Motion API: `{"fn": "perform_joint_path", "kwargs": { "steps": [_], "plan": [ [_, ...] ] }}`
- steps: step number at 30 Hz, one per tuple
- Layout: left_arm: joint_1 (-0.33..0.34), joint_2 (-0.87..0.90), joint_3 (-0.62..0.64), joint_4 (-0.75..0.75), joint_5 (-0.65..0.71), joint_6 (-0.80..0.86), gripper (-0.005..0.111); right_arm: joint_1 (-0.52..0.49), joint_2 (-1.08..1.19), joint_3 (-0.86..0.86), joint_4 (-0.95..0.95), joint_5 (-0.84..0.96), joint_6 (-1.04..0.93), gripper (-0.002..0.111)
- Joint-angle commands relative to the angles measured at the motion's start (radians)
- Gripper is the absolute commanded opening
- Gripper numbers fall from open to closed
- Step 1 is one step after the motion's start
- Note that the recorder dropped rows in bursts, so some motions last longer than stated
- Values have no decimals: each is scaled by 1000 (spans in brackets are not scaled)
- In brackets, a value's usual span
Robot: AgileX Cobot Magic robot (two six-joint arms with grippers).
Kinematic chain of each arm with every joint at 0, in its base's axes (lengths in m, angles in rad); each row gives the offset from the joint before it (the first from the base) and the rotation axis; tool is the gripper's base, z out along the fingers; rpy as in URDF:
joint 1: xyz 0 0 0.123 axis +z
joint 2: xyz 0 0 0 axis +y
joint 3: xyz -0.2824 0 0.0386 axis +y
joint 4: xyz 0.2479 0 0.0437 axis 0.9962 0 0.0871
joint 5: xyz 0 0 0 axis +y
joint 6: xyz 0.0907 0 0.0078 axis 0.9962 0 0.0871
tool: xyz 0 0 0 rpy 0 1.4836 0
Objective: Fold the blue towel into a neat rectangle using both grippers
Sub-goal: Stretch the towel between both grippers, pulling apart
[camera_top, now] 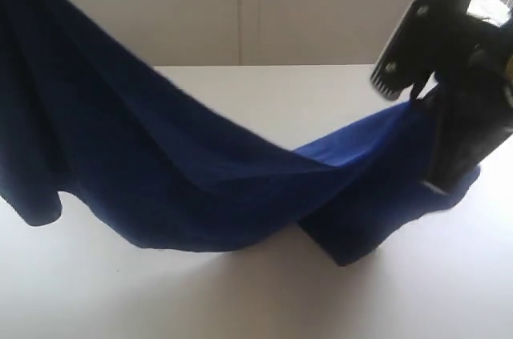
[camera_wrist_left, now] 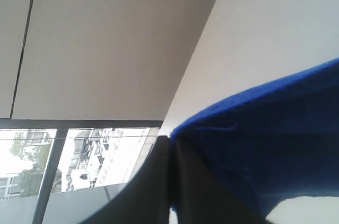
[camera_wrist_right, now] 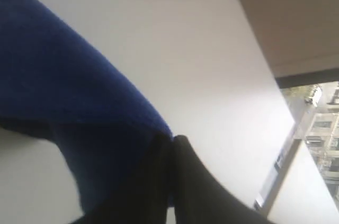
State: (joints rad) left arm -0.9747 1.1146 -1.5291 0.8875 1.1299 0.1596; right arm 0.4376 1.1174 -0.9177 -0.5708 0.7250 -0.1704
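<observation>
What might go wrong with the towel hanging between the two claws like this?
1. The left gripper and right gripper each pinch only the very edge of the blue towel; a tug might pull it free.
2. The towel sags and hangs in the air below the right gripper, so the fold may come out crooked.

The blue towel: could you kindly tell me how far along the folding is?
Done: left gripper and right gripper are each shut on the blue towel. In hand: its left end hangs high, the right end low, middle sagging towards the table. Left: no neat rectangle yet.
</observation>
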Motion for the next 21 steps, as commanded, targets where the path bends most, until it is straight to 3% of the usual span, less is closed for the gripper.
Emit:
{"fn": "perform_joint_path", "kwargs": {
  "steps": [1, 12, 21],
  "plan": [
    [-4, -10, -7, 17, 91, -23, 0, -6, -77, -72, -30, 146, 29, 0],
    [-4, -137, -1, -360, 91, -63, 0, -6, -262, -109, -67, 408, 10, 0],
    [-4, -275, 202, -298, 91, -191, 0, -6, -295, -107, -4, 461, -11, 0]
  ]
}}
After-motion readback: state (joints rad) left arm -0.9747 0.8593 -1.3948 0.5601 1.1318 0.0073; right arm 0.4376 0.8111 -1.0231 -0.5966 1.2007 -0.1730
